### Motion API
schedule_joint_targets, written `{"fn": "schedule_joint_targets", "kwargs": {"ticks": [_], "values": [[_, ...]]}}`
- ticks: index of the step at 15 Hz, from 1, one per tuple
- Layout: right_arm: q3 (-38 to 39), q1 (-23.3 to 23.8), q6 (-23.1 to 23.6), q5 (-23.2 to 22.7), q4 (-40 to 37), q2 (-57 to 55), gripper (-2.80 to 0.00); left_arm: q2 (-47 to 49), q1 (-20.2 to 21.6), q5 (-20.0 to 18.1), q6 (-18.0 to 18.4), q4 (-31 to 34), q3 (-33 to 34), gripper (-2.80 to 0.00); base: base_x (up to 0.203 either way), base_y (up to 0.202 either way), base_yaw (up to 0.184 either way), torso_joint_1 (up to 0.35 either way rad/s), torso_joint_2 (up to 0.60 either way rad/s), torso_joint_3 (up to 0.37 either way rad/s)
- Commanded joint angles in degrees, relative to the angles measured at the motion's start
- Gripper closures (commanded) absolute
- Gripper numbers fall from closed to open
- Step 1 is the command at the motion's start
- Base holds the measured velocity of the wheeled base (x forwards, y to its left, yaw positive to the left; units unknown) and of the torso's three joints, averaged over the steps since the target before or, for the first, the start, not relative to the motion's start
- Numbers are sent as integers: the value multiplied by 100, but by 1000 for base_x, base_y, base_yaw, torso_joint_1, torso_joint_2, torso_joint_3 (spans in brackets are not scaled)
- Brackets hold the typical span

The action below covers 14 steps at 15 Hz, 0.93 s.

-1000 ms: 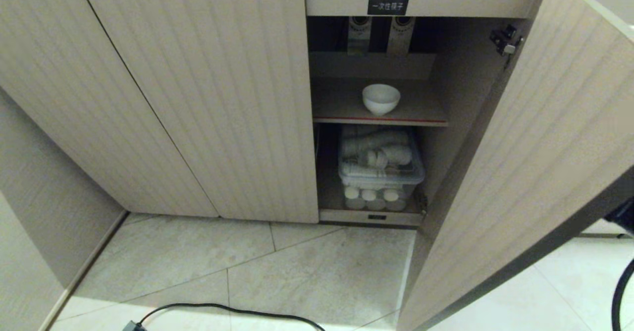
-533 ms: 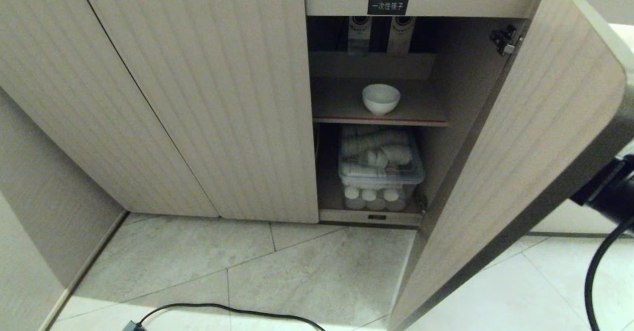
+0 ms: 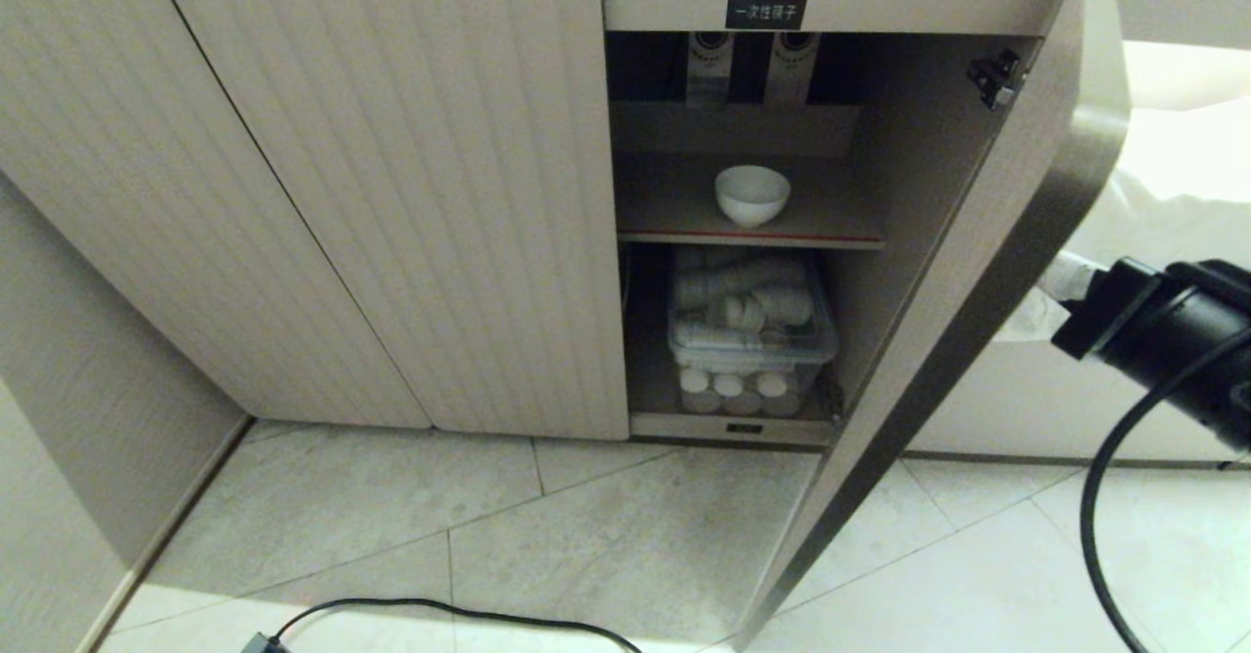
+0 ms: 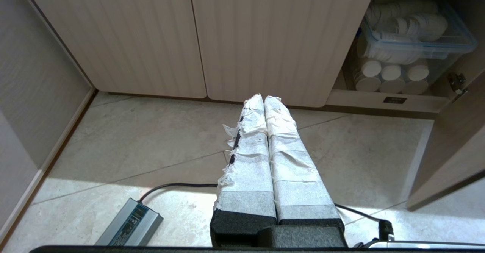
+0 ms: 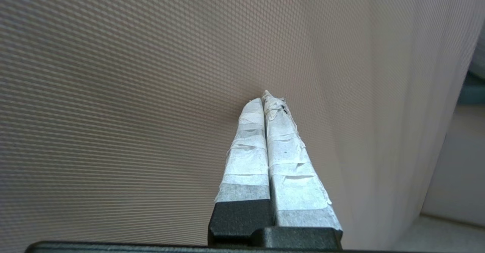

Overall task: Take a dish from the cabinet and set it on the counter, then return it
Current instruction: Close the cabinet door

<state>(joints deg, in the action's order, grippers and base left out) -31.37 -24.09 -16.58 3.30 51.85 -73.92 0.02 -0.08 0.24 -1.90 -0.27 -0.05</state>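
Note:
The dish (image 3: 752, 195), a small white bowl, stands upright on the red-edged shelf (image 3: 841, 235) inside the open cabinet (image 3: 391, 194). The cabinet door (image 3: 968, 272) hangs on the right, seen nearly edge-on. My right gripper (image 3: 1054, 282) is behind that door, on its outer side. In the right wrist view the gripper (image 5: 267, 96) is shut and empty, tips against the door's ribbed face (image 5: 113, 75). My left gripper (image 4: 264, 98) is shut and empty, hanging low above the floor before the closed doors. The counter is out of view.
A clear bin (image 3: 751, 335) of sleeved white cups fills the compartment under the shelf; the bin (image 4: 416, 37) also shows in the left wrist view. A black cable (image 3: 440, 609) and a grey power adapter (image 4: 129, 222) lie on the tiled floor (image 3: 586, 536).
The open door has swung leftward toward the cabinet, showing far less of its face. My right arm has come into view at the right behind it. The dish has not moved.

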Motion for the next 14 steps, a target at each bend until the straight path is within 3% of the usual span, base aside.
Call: {"fn": "schedule_joint_targets", "kwargs": {"ticks": [1, 14], "values": [[-9, -8, 168, 10, 223, -361, 0, -2, -1, 2, -3, -3, -1, 0, 0, 0, 0, 0, 0, 0], [-1094, 1, 563, 340, 959, -1756, 0, -2, -1, 2, -3, -8, -4, 0, 0, 0, 0, 0, 0, 0]]}}
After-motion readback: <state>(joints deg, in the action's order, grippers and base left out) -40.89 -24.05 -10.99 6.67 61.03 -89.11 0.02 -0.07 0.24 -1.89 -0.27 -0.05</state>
